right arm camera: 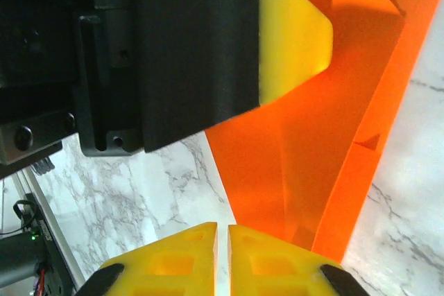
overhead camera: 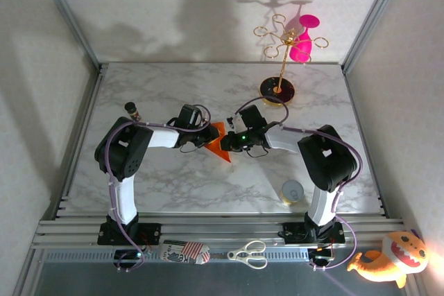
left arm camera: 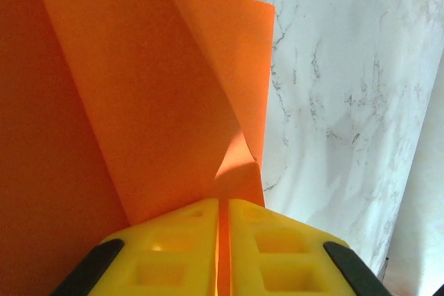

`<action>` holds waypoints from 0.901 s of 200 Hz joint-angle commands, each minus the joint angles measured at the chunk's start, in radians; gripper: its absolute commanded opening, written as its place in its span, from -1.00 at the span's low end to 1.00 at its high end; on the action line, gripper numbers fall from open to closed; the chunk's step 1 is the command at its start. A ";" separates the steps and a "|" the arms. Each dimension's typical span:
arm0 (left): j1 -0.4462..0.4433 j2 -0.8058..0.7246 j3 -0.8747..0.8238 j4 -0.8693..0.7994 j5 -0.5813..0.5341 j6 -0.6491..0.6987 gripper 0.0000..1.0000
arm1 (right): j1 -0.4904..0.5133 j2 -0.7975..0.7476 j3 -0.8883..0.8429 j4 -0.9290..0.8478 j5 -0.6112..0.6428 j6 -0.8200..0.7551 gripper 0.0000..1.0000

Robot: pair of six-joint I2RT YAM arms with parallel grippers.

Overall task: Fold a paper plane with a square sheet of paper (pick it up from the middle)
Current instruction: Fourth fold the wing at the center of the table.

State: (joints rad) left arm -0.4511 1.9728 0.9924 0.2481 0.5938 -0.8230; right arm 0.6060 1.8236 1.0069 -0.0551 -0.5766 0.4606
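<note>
Although the orange paper sheet (left arm camera: pixel 139 102) carries early diagonal folds, no dart exists yet: left gripper (left arm camera: pixel 223 202) clenched on it, right gripper (right arm camera: pixel 223 227) slightly open at its edge, most creasing likely remaining.

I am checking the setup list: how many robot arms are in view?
2. The left arm rises from the near left edge, the right arm from the near right; both reach the orange paper. None seems hidden.
</note>
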 commanded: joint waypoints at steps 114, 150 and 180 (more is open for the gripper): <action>-0.008 0.044 0.012 -0.068 -0.055 -0.007 -0.70 | 0.029 0.027 -0.050 -0.020 0.029 0.026 -0.72; -0.007 0.047 0.012 -0.076 -0.061 -0.007 -0.70 | 0.031 0.040 -0.051 -0.023 0.042 0.028 -0.73; -0.007 0.053 0.015 -0.084 -0.065 -0.008 -0.70 | 0.031 0.045 -0.054 -0.025 0.050 0.030 -0.73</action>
State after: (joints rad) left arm -0.4530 1.9751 1.0027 0.2333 0.5900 -0.8307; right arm 0.6273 1.8507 0.9714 -0.0639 -0.5430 0.4847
